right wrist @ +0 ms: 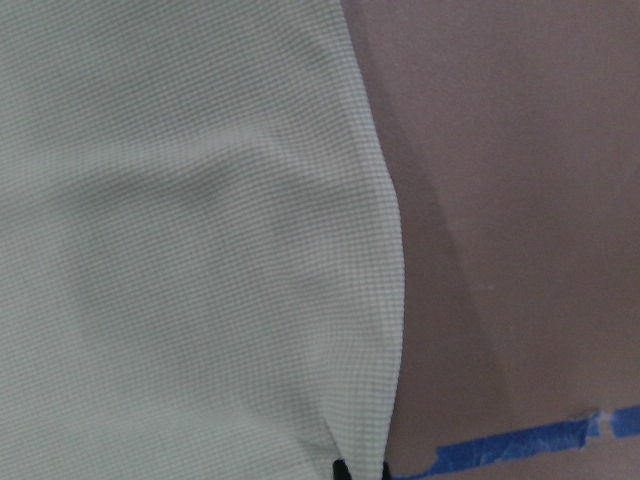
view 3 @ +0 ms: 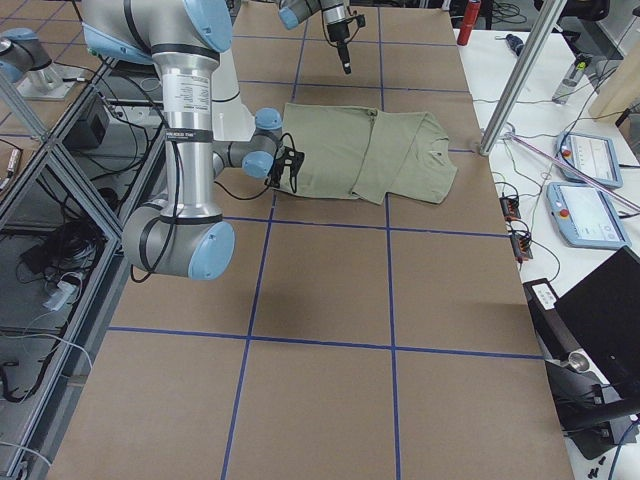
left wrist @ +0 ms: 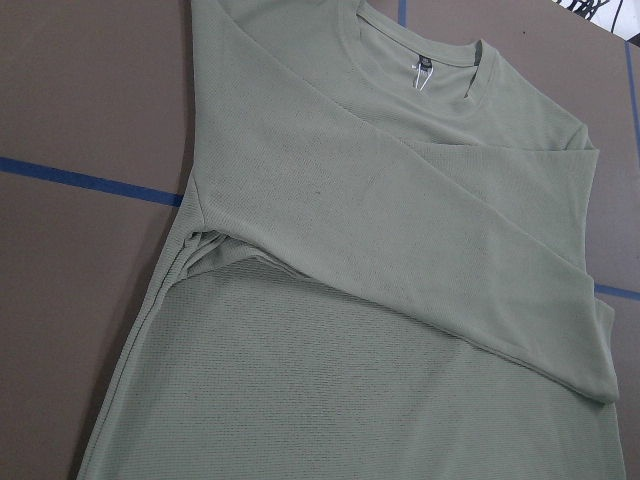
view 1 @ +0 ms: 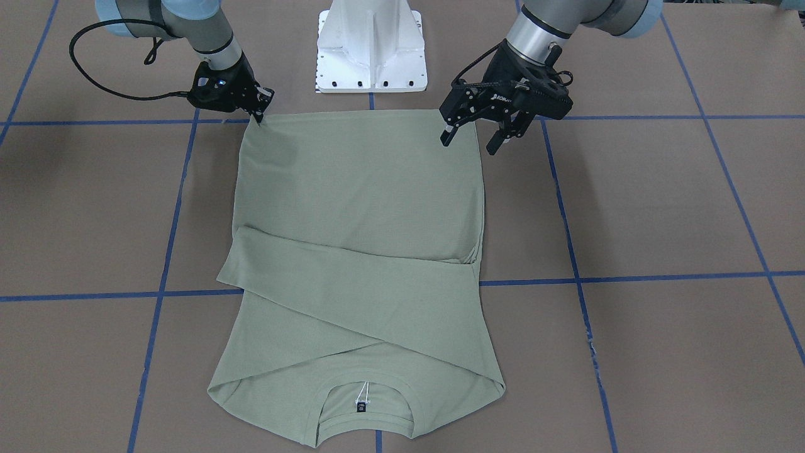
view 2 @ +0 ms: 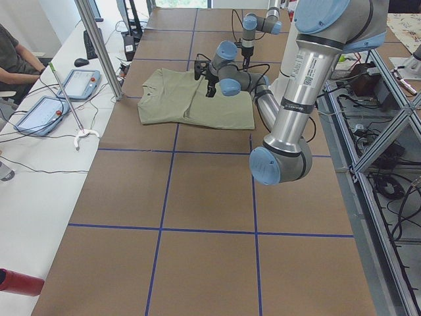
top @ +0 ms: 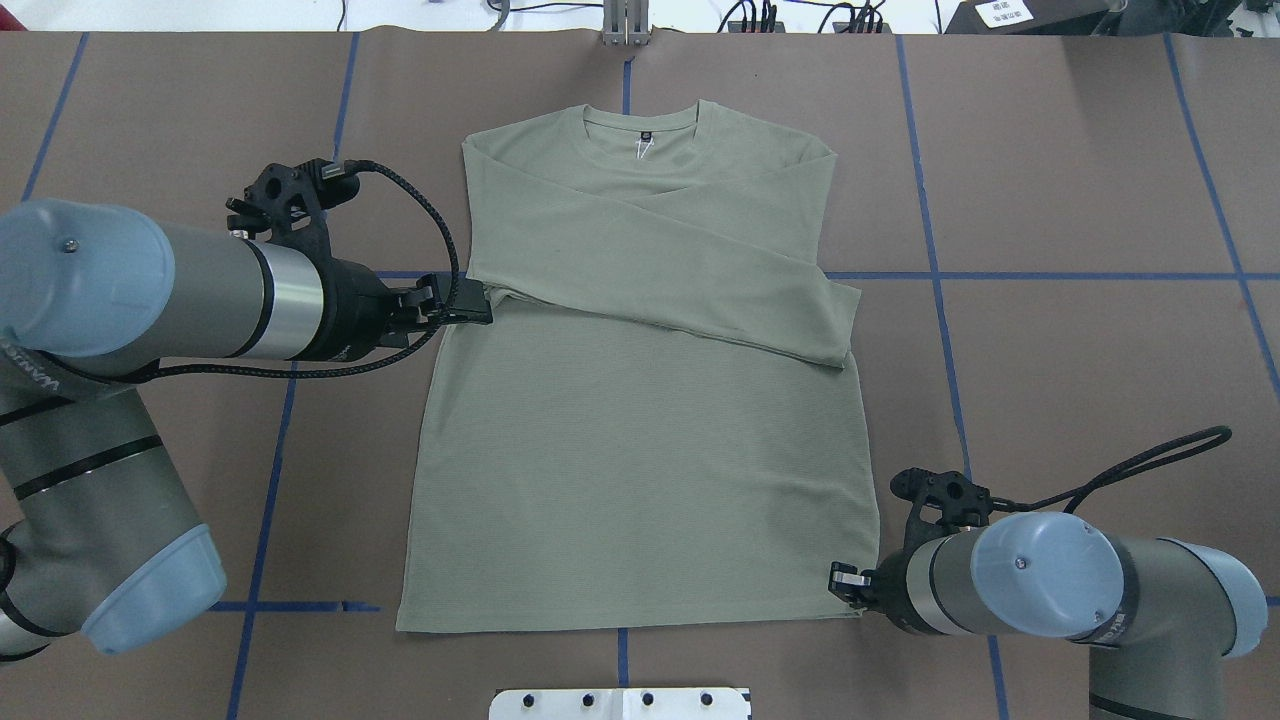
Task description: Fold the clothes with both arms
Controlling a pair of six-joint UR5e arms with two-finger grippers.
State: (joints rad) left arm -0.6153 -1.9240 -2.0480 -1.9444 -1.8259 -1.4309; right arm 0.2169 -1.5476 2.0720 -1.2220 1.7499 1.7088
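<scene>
The pale green long-sleeved knit shirt lies flat with both sleeves folded across its chest, but the body is not folded yet. The black right gripper seems to pinch the hem corner under it. The black left gripper hangs spread wide above the other edge.

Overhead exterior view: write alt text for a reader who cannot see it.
A sage-green long-sleeved shirt lies flat on the brown table, sleeves folded across its chest. The right gripper pinches the near right hem corner; the left gripper hovers by the shirt's left edge.
</scene>
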